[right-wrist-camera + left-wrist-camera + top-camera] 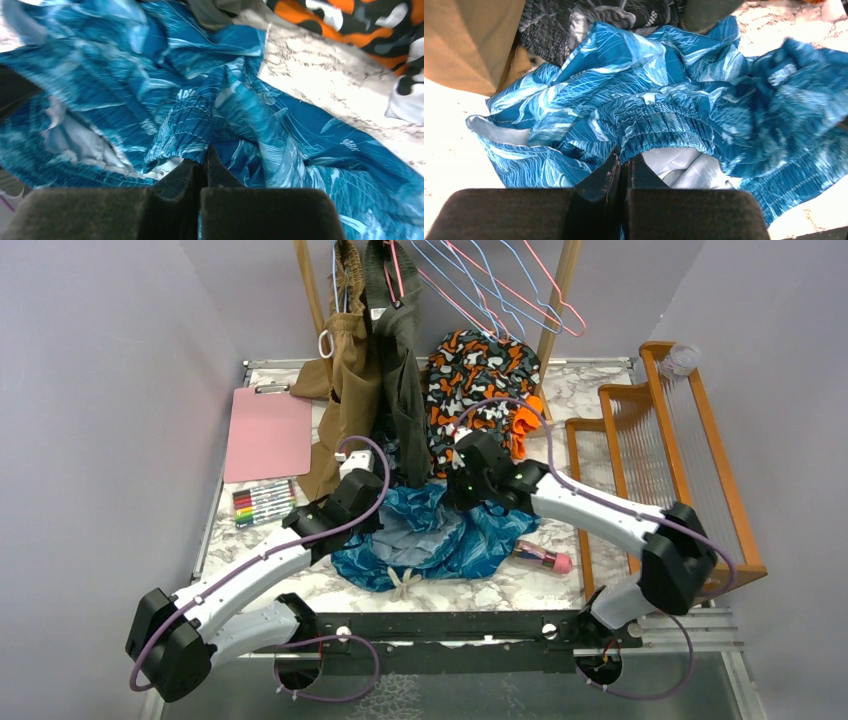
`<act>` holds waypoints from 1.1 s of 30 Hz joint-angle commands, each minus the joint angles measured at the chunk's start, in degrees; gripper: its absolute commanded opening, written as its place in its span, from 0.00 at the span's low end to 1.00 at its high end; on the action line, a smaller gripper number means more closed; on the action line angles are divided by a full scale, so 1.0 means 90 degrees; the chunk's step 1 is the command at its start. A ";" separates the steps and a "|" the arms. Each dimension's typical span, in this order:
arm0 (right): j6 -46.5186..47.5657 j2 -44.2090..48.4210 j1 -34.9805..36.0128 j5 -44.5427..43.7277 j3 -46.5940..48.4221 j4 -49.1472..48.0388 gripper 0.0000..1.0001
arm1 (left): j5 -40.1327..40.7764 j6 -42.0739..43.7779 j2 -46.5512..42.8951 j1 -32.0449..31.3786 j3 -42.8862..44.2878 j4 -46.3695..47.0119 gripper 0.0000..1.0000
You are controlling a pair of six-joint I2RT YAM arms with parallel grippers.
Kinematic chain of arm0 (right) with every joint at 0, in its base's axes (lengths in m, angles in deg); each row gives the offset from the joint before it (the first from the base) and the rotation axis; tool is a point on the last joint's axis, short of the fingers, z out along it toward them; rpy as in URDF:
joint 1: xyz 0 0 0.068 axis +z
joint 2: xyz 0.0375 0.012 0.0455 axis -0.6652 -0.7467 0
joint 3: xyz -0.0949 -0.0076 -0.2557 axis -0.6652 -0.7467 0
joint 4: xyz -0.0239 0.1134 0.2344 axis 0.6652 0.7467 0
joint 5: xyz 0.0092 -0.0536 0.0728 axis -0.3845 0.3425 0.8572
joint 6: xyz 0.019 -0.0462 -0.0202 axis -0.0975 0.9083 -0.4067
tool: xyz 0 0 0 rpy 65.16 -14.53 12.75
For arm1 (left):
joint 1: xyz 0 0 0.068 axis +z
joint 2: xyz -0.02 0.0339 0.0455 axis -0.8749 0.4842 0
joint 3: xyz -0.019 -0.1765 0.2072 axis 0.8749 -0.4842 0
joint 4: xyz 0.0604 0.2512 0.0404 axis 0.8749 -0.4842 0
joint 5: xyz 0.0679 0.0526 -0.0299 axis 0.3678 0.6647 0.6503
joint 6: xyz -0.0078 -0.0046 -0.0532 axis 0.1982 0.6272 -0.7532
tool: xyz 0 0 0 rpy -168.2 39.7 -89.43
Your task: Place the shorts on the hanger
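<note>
Top external: the shorts (440,535) lie crumpled on the marble desk (600,390), near the middle of its near edge. The cream drawstring bow (405,582) shows at the hem of the heap closest to the arm bases. Both arms reach in over the cloth, the left from the near-left corner and the right from the near-right corner.

Left wrist: the left jaws are pressed together with almost no gap, pinching the gathered waistband of the shorts (659,122). White lining shows just right of the fingertips.

Right wrist: the right jaws are likewise closed tight on a raised fold of the shorts (200,120). Bare marble and the orange, black and white garment (350,20) lie beyond.

The hanger (478,280), of light-blue wire, hangs among pink wire hangers (560,310) from the rail above the far edge, well apart from the shorts.

Other items noted:
- A tan garment (345,390) and an olive garment (400,370) hang side by side at the far edge. The blotch-patterned garment sits just right of them.
- A pink clipboard (268,432) lies along the left edge, with a set of markers (262,502) just nearer the arms.
- A wooden rack (650,470) stands along the right edge.
- A small pink-capped object (543,557) lies just beside the right side of the shorts.
</note>
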 commanded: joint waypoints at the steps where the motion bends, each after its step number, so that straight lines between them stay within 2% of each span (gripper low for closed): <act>1: -0.0502 -0.0781 -0.0268 0.0896 0.0254 -0.0054 0.01 | 0.0577 -0.1135 -0.0097 -0.0021 -0.0127 0.0003 0.00; 3: -0.0532 -0.1035 -0.0264 0.1020 0.0432 -0.0029 0.03 | 0.0663 -0.1442 -0.0099 -0.0021 -0.0180 -0.0041 0.00; 4: -0.0538 -0.1126 -0.0269 0.1055 0.0519 -0.0005 0.07 | 0.0696 -0.1609 -0.0093 -0.0021 -0.0199 -0.0069 0.00; 9: -0.0439 -0.1201 -0.0267 0.0953 0.0667 0.0156 0.43 | 0.0965 -0.2333 -0.0001 -0.0011 -0.0203 -0.0272 0.00; 12: -0.0351 -0.0997 -0.0264 0.0839 0.0530 0.0254 0.52 | 0.1136 -0.2543 0.0156 -0.0004 -0.0094 -0.0443 0.00; 26: -0.0116 0.0865 -0.0264 0.0270 -0.1162 0.0436 0.58 | 0.1078 -0.2524 0.0580 0.0057 0.0171 -0.0573 0.00; 33: -0.0412 0.1190 -0.0259 0.0375 -0.1689 0.0185 0.58 | 0.1093 -0.2487 0.0660 0.0057 0.0277 -0.0571 0.00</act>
